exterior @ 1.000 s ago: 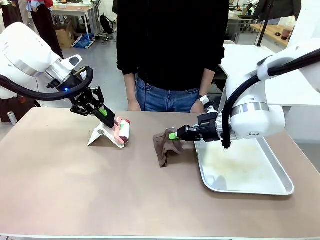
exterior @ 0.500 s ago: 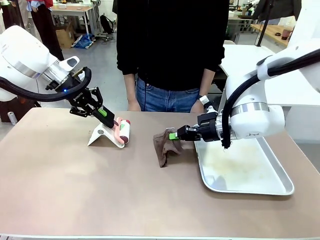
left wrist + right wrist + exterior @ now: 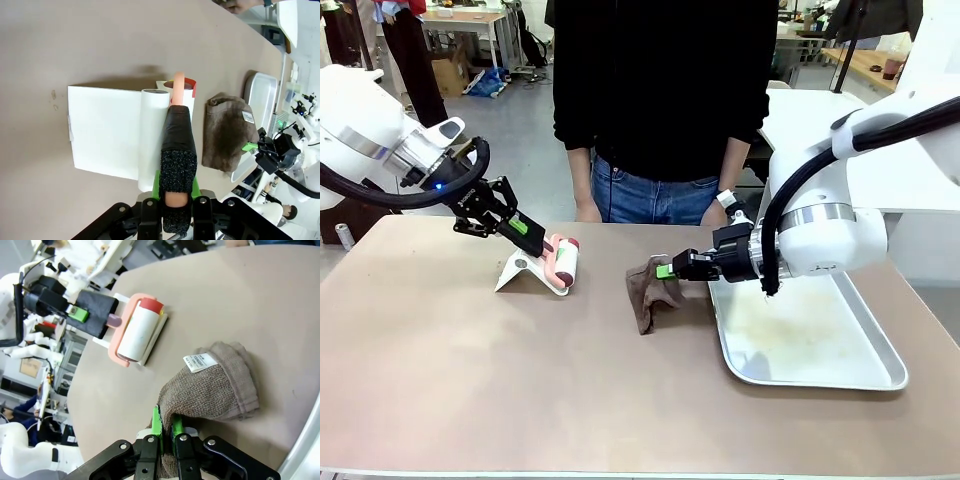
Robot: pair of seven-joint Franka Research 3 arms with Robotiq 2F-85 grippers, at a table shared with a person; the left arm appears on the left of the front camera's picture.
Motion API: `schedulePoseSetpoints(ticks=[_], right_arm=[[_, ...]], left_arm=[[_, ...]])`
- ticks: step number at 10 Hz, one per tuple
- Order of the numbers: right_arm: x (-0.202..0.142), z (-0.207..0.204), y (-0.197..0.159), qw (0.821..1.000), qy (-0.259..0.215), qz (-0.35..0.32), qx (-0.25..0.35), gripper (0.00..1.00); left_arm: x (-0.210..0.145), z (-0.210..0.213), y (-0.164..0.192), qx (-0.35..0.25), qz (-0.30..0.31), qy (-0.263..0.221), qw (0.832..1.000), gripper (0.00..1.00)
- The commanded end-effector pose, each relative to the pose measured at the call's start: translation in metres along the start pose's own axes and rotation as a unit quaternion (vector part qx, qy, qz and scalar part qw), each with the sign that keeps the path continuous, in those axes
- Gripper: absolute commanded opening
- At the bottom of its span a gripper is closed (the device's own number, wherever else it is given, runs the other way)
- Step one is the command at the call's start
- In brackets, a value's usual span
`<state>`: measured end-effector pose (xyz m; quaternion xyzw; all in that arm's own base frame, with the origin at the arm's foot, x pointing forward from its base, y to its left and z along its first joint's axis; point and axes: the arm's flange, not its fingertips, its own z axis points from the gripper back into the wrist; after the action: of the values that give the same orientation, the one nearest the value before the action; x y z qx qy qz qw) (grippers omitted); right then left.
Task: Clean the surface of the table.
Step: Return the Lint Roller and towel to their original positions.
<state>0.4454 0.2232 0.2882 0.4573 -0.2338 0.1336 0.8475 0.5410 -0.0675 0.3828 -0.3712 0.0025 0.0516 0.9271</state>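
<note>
The beige-brown table (image 3: 520,380) carries a lint roller (image 3: 566,263) with a white roll, pink frame and red end, resting on a white stand (image 3: 523,272). My left gripper (image 3: 533,236) is shut on the roller's black foam handle (image 3: 177,150), with the white roll (image 3: 152,135) just ahead of the fingers. A brown cloth (image 3: 648,290) lies bunched at mid-table, and my right gripper (image 3: 665,271) is shut on its right edge. In the right wrist view the cloth (image 3: 215,382) with its white label hangs from the gripper (image 3: 165,432), and the roller (image 3: 140,332) lies beyond.
A shiny metal tray (image 3: 810,340) sits on the table's right side, right beside the cloth. A person (image 3: 660,100) in a black top stands at the far edge, hands down. The near edge of the table is bare.
My left arm's wrist has drawn back to the left, tilting the handle lower; the roller stays on its stand. The right gripper and cloth have barely shifted.
</note>
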Motion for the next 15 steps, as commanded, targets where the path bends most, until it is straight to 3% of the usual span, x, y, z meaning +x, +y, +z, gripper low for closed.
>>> schedulePoseSetpoints(ticks=[1,5,6,7,8,9,10,11,12,15], right_arm=[[0.008,-0.004,0.005,1.0,0.007,-0.005,-0.014,0.09],[0.007,-0.004,0.005,1.0,0.007,-0.009,-0.012,0.09],[0.007,-0.003,0.005,1.0,0.006,-0.008,-0.006,0.53],[0.007,-0.002,0.005,1.0,0.007,-0.006,-0.006,0.67],[0.007,-0.001,0.004,1.0,0.009,-0.005,-0.007,1.0],[0.007,0.0,0.005,1.0,0.01,0.001,-0.01,1.0],[0.008,0.002,0.006,1.0,0.008,0.018,-0.013,1.0],[0.008,0.004,0.008,0.999,0.016,0.033,-0.023,0.9],[0.009,0.005,0.012,0.998,0.031,0.041,-0.035,1.0],[0.028,0.006,0.042,0.983,0.114,0.074,-0.124,1.0]], left_arm=[[-0.002,0.002,0.015,0.006,-0.001,0.008,1.0,0.22],[-0.002,-0.001,0.017,0.007,-0.003,0.008,1.0,0.22],[-0.002,0.0,0.017,0.007,-0.002,0.006,1.0,0.61],[-0.002,0.002,0.017,0.009,-0.003,0.005,1.0,0.81],[-0.002,0.004,0.017,0.008,-0.002,0.003,1.0,1.0],[-0.002,0.007,0.016,0.006,-0.004,0.0,1.0,0.86],[-0.002,0.01,0.016,0.002,-0.003,-0.003,1.0,1.0],[-0.002,0.014,0.017,-0.002,-0.003,-0.006,1.0,1.0],[-0.003,0.019,0.019,-0.007,-0.003,-0.008,1.0,1.0],[-0.015,0.04,0.019,-0.031,-0.015,-0.016,0.999,1.0]])
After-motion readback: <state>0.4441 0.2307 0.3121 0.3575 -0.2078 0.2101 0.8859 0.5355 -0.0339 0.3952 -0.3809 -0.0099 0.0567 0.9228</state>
